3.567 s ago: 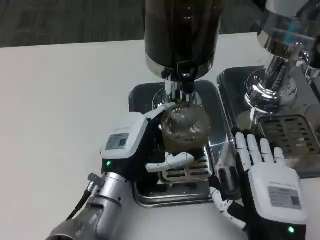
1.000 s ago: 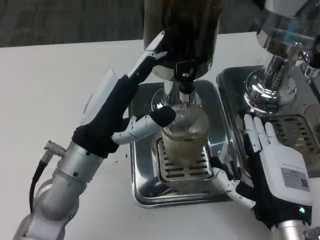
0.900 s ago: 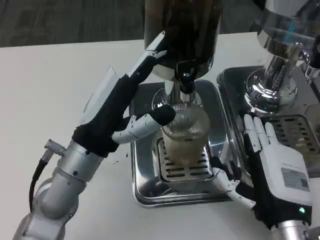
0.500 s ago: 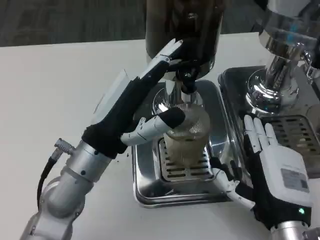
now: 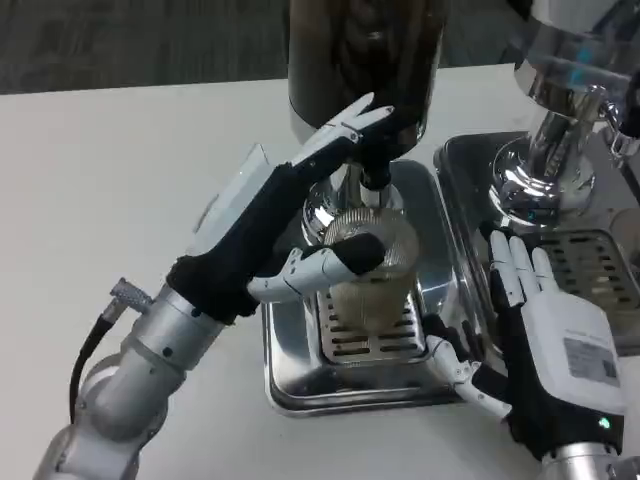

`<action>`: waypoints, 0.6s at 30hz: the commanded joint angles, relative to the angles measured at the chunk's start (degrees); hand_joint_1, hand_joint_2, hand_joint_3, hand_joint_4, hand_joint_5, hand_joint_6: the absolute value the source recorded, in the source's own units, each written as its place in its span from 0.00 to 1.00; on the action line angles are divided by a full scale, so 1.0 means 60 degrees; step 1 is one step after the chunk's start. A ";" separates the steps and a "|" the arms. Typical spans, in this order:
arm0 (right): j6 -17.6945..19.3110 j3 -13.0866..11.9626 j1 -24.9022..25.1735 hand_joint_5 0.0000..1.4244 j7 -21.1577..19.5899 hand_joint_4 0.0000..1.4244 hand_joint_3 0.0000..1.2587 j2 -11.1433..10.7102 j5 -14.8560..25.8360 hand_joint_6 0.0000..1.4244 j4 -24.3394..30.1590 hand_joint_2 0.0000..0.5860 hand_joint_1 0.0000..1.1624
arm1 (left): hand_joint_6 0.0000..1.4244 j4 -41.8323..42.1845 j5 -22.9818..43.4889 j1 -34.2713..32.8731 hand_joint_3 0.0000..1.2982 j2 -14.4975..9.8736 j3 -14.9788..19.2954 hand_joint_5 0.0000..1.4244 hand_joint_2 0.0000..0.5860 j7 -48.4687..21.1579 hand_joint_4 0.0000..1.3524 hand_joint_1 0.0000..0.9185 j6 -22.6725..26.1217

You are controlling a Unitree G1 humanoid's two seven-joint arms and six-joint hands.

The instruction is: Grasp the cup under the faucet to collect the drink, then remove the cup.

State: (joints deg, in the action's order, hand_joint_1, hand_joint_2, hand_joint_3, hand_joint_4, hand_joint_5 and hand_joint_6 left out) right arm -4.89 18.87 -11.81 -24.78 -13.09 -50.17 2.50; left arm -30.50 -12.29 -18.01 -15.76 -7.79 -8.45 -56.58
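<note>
The cup (image 5: 372, 262) stands upright, mouth up, just right of my spread left hand (image 5: 268, 225), thumb at its rim.

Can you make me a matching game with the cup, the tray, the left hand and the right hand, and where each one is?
Things:
1. cup
2. drip tray
3. left hand
4. right hand

Places:
A. lying flat beside the tray, fingers apart
B. standing on the grate, under the faucet
C. reaching up to the faucet
D. on the white table, under the cup

Pairs: 1-B, 2-D, 3-C, 4-A
</note>
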 commanded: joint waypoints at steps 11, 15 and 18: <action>0.0069 -0.0033 0.0143 0.00 -0.0045 0.00 0.00 0.0030 0.0099 0.14 -0.0223 0.61 0.23 | 0.21 0.0590 -0.1563 0.0348 0.19 -0.0582 -0.0243 0.23 0.22 0.0831 0.11 0.00 -0.0750; 0.0100 -0.0033 0.0205 0.00 -0.0052 0.00 0.00 0.0024 0.0119 0.14 -0.0265 0.60 0.23 | 0.22 0.0685 -0.1987 0.0357 0.20 -0.0718 -0.0229 0.23 0.23 0.1087 0.12 0.00 -0.0814; 0.0151 -0.0030 0.0247 0.00 -0.0060 0.00 0.00 0.0016 0.0153 0.14 -0.0302 0.60 0.23 | 0.22 0.0777 -0.2644 0.0341 0.20 -0.0884 -0.0204 0.23 0.23 0.1445 0.12 0.00 -0.0868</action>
State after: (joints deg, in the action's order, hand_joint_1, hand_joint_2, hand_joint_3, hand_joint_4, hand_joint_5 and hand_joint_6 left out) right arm -4.79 18.81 -10.84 -24.78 -13.01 -49.83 1.24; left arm -27.07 -23.81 -16.98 -19.76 -7.93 -0.23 -59.46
